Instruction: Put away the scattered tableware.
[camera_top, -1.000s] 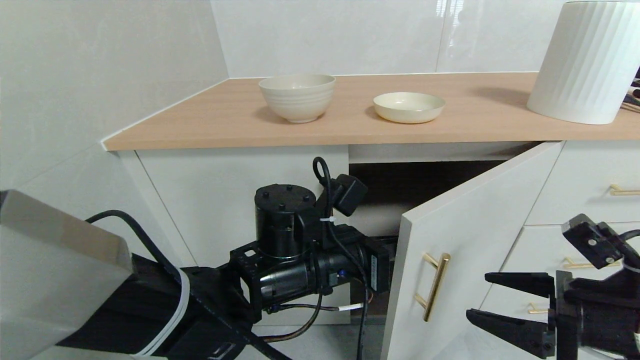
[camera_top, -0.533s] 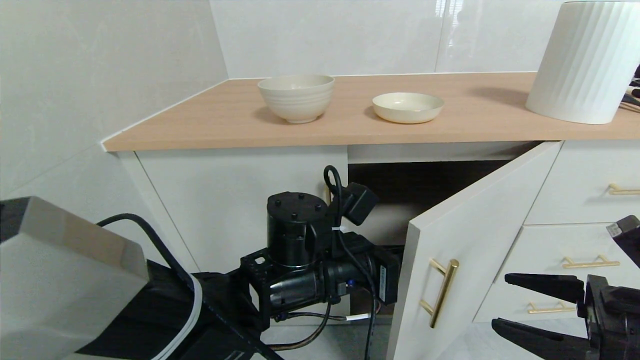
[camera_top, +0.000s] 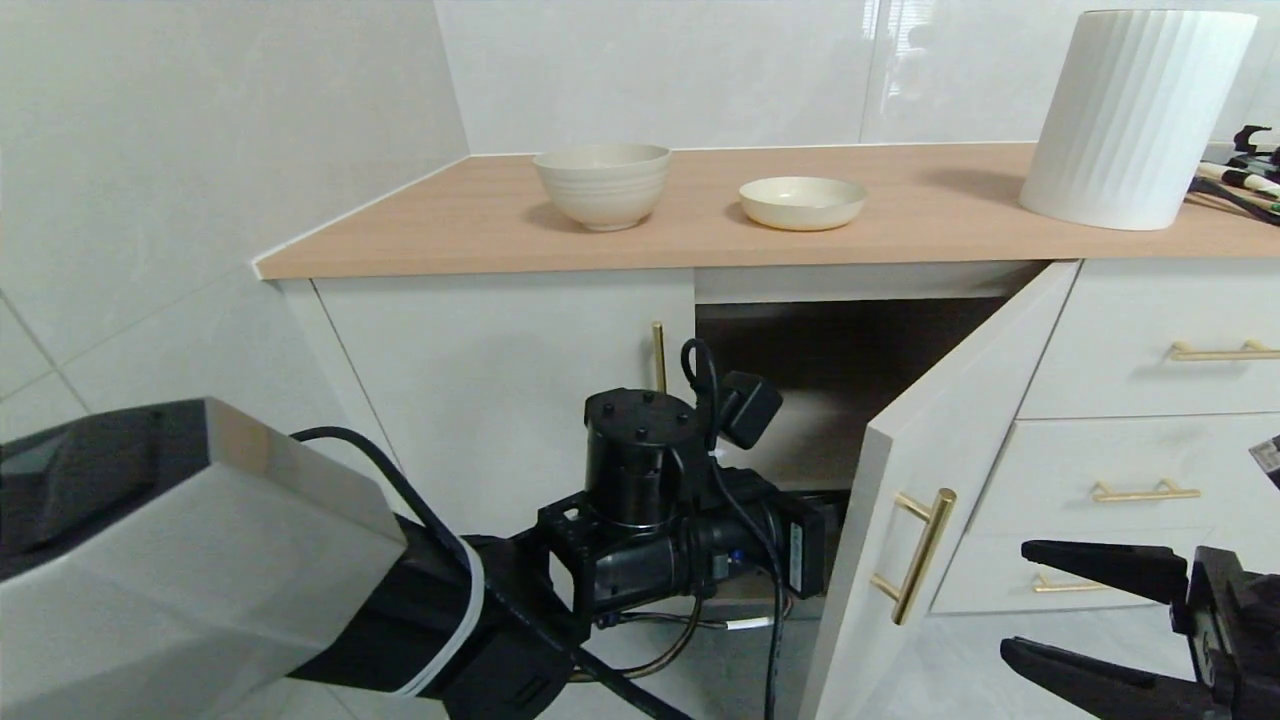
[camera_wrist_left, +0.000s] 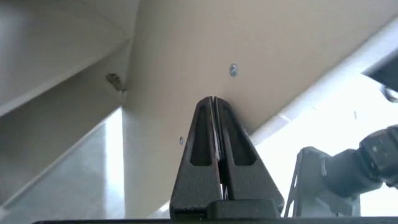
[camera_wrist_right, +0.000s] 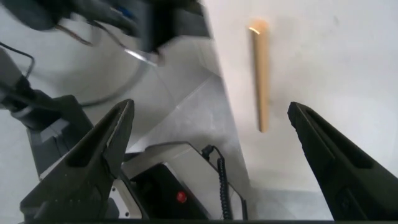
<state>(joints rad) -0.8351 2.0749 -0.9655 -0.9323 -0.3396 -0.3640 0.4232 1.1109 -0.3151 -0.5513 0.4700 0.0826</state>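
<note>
The ribbed bowl (camera_top: 601, 184) sat on the worktop (camera_top: 450, 230) toward its left end, nearer the front edge than the back; the shallow dish (camera_top: 802, 202) lay beside it to the right, apart from it. Both were well above the grippers. The left gripper (camera_wrist_left: 213, 102) was clenched on nothing – fingers pressed flat together – low at the open cabinet, close to a pale panel with screws. The right gripper (camera_top: 1015, 598) was spread wide and empty, down in front of the open cabinet door (camera_top: 960, 420), near its brass handle (camera_top: 915, 555). A white ribbed container (camera_top: 1135, 118) stood toward the worktop's right end
</note>
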